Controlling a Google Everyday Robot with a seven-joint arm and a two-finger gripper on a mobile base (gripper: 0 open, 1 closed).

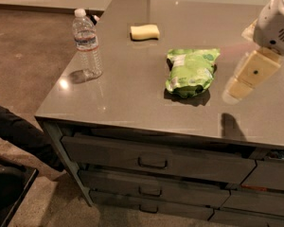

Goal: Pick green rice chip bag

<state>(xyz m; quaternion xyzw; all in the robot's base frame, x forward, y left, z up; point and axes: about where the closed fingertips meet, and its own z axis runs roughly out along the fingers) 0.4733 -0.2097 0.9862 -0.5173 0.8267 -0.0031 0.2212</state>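
Observation:
The green rice chip bag [190, 72] lies flat on the grey countertop [132, 93], a crinkled light-green foil bag with white label patches, right of centre. My gripper [240, 85] hangs above the counter at the right, a white wrist with a beige end pointing down and left. It is just right of the bag and apart from it, and it casts a shadow on the counter below.
A clear water bottle [87, 45] stands upright near the counter's left edge. A pale yellow sponge [145, 31] lies at the back. Drawers [154, 162] run under the front edge. A person's dark-trousered leg shows over the floor at the left.

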